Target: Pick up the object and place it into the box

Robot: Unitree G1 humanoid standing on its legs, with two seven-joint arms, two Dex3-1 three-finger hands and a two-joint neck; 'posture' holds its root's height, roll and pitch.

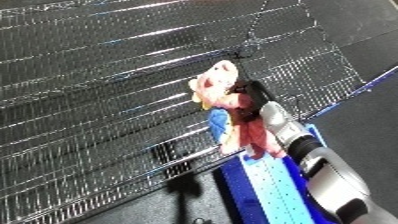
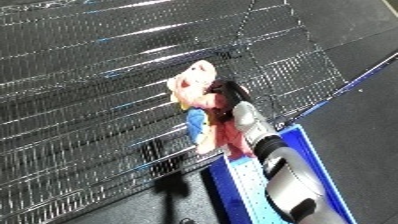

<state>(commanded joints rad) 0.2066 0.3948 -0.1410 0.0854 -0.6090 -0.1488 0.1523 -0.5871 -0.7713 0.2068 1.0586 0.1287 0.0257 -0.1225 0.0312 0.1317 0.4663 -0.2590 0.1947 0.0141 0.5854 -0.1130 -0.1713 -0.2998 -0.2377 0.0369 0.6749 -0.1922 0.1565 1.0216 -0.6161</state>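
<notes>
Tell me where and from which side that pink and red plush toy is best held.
Around its red middle, coming from the toy's right, as the right hand does now. Probably best because the body is narrower than the pink head, so the fingers can wrap it.

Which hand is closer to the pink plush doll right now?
Right. The right hand is curled round the pink plush doll, holding it above the wire mesh bin; the left hand is out of view.
</notes>
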